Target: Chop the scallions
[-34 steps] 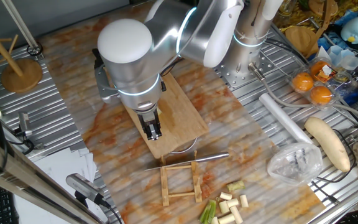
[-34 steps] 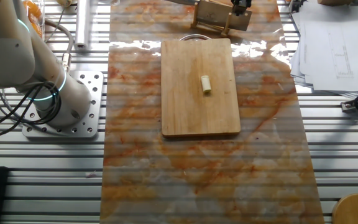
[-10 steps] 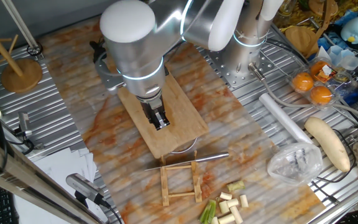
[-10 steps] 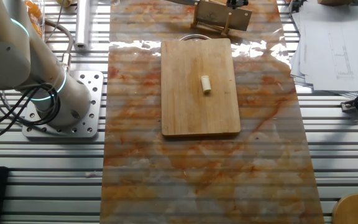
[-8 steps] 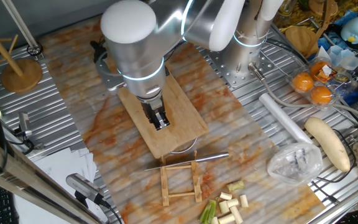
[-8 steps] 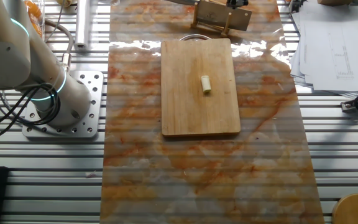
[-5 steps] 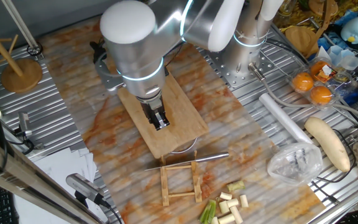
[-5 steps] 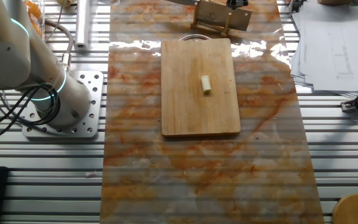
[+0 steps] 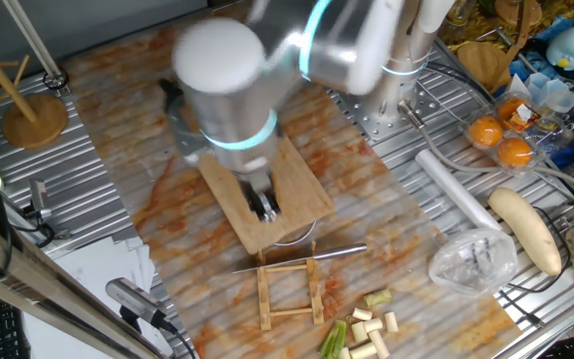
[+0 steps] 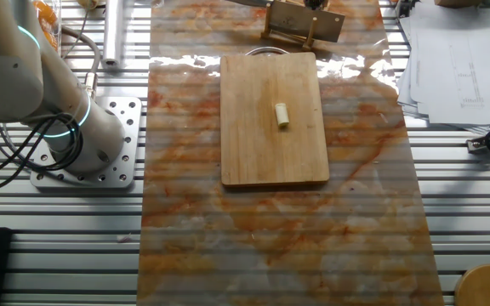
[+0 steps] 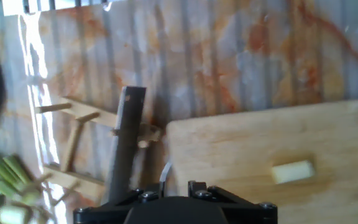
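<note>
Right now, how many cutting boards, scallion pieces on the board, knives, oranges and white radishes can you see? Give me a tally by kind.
Cutting board: 1
Scallion piece on the board: 1
Knife: 1
Oranges: 3
White radish: 1
Total: 7

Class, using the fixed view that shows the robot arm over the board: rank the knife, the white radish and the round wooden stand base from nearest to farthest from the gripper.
1. Knife: just below the gripper, on the wooden rack.
2. Round wooden stand base: far left.
3. White radish: far right, the farthest.
</note>
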`<action>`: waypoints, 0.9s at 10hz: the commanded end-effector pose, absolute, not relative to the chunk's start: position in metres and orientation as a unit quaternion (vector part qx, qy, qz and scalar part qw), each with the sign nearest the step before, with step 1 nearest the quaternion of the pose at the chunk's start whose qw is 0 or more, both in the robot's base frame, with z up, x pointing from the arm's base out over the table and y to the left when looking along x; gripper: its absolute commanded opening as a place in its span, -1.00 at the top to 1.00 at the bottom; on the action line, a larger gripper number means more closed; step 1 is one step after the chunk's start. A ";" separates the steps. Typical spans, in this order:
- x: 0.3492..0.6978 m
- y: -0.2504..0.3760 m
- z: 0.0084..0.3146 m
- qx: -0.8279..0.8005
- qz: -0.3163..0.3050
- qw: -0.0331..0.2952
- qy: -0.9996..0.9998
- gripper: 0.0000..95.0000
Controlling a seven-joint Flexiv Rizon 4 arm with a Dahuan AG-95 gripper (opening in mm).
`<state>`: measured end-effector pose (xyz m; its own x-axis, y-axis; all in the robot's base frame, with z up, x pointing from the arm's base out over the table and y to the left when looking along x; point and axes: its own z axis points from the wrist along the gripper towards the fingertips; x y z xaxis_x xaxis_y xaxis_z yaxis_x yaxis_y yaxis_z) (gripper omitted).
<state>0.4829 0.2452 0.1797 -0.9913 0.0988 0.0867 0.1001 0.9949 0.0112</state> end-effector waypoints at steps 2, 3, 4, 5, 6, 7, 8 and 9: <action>0.487 0.287 0.157 -0.089 0.009 0.045 -0.995 0.60; 0.487 0.296 0.149 -0.095 0.013 0.044 -0.994 0.60; 0.486 0.302 0.142 -0.100 0.017 0.043 -0.994 0.60; 0.484 0.306 0.138 -0.103 0.020 0.041 -0.994 0.60; 0.484 0.306 0.138 -0.104 0.020 0.041 -0.994 0.60; 0.484 0.306 0.138 -0.104 0.020 0.041 -0.993 0.60; 0.484 0.306 0.138 -0.104 0.020 0.041 -0.994 0.60; 0.484 0.306 0.138 -0.105 0.019 0.041 -0.993 0.60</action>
<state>0.4832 0.3054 0.1382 -0.9748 0.2099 0.0755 0.2069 0.9773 -0.0447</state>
